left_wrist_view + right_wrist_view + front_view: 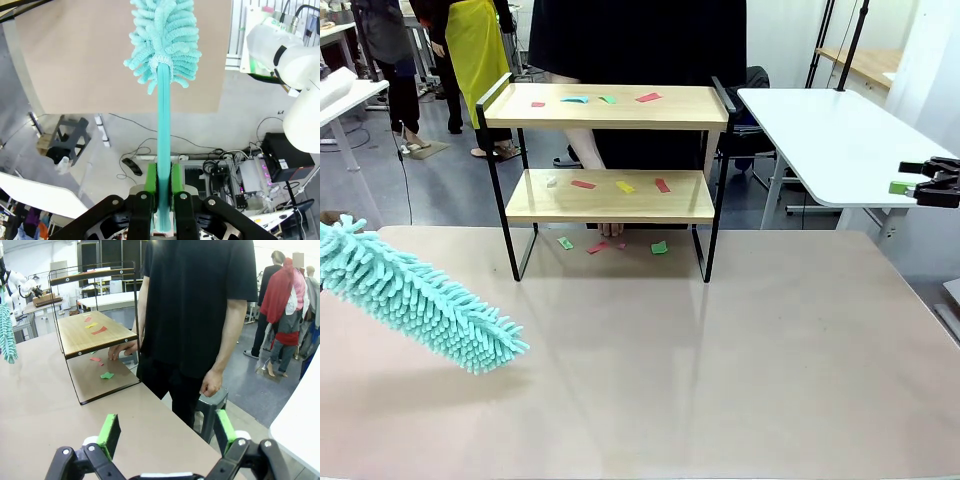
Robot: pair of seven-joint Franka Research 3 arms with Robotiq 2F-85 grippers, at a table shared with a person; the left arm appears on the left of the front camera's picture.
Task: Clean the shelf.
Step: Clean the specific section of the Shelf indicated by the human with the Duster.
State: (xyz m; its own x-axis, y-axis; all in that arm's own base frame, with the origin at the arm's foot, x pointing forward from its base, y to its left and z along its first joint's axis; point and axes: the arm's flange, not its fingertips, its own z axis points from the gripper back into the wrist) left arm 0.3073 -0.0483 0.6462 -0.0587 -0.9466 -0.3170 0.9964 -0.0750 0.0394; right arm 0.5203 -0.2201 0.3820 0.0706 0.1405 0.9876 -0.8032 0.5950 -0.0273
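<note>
Beige table is carrying the shelf at its far middle, paper scraps lying on both boards. Left gripper is grasping a teal duster; right gripper is gaping, released.

Table before shelf open; scraps on both boards; person's hand at shelf's far side.

Grey floor; white side table far right; tangled cables on floor; people standing beyond.
</note>
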